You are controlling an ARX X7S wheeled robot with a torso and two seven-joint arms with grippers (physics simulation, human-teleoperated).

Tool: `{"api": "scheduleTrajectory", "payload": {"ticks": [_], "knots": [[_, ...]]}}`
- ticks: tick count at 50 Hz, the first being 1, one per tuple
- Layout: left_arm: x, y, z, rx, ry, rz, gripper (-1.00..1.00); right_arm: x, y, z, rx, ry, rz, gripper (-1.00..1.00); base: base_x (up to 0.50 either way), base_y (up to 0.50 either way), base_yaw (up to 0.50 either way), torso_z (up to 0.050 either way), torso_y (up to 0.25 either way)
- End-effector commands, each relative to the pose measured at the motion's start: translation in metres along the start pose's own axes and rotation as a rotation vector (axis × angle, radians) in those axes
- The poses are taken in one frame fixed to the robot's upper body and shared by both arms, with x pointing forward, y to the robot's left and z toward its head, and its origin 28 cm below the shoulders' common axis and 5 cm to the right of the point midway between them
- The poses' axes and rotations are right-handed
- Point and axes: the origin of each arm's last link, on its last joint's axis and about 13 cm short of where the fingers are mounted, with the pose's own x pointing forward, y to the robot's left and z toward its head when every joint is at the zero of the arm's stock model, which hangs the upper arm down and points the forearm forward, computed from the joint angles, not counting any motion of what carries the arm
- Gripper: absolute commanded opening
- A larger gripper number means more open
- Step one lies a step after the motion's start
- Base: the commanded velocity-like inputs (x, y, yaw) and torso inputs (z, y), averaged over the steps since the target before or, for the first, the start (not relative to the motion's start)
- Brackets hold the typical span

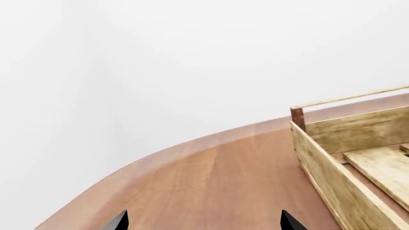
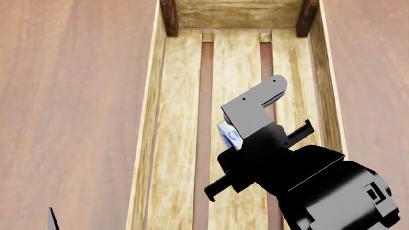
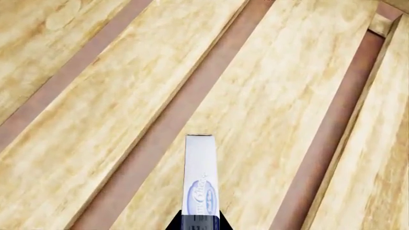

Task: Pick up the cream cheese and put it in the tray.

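Cream cheese (image 3: 200, 179) sits edge-on in the right tool (image 3: 199, 221), whose dark tips pinch its lower end; the white box with its blue oval logo hangs over the slatted floor of the tray (image 3: 96, 120), above a pale slat with a dark gap on either side of that slat. The head view shows only a small corner of the box (image 2: 229, 134) past the black wrist, and places the right tool (image 2: 238, 136) inside the tray's outline, nearer the right wall (image 2: 330, 105) than the left, with the far end wall and two dark corner posts (image 2: 168, 17) well ahead. Open slats lie all around the held box, and bare brown counter (image 2: 70, 96) lies outside both long walls. The left wrist view adds what the others miss: the left tool (image 1: 203, 223) spread wide with nothing between its tips, the tray's corner post and rail handle (image 1: 351, 98) nearby, and the counter's curved edge (image 1: 191, 143) against a white background.
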Motion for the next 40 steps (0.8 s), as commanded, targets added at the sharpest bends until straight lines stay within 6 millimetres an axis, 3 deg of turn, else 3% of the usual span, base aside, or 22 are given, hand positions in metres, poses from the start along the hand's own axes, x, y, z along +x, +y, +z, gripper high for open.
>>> {"api": "scheduleTrajectory", "payload": {"ticks": [1,21,22,40], "knots": [[-0.0008,-0.0004,-0.0008,-0.005,-0.001,-0.009,1.00,0.0024,-0.0001,-0.0008,-0.018,0.004,-0.019,-1.00,0.00,0.00,0.00,0.000,0.000],[-0.0024,-0.0012,-0.0008,-0.004,-0.002,-0.013,1.00,0.0062,0.0005,-0.0028,-0.024,0.029,-0.020,-1.00,0.00,0.00,0.00,0.000,-0.001],[-0.0024,-0.0012,-0.0008,-0.004,-0.002,-0.014,1.00,0.0067,0.0002,-0.0029,-0.024,0.034,-0.026,1.00,0.00,0.00,0.00,0.000,-0.010],[-0.0020,-0.0011,0.0010,-0.002,-0.003,-0.015,1.00,0.0081,-0.0007,-0.0054,-0.025,0.042,-0.035,1.00,0.00,0.00,0.00,0.000,0.000]]}}
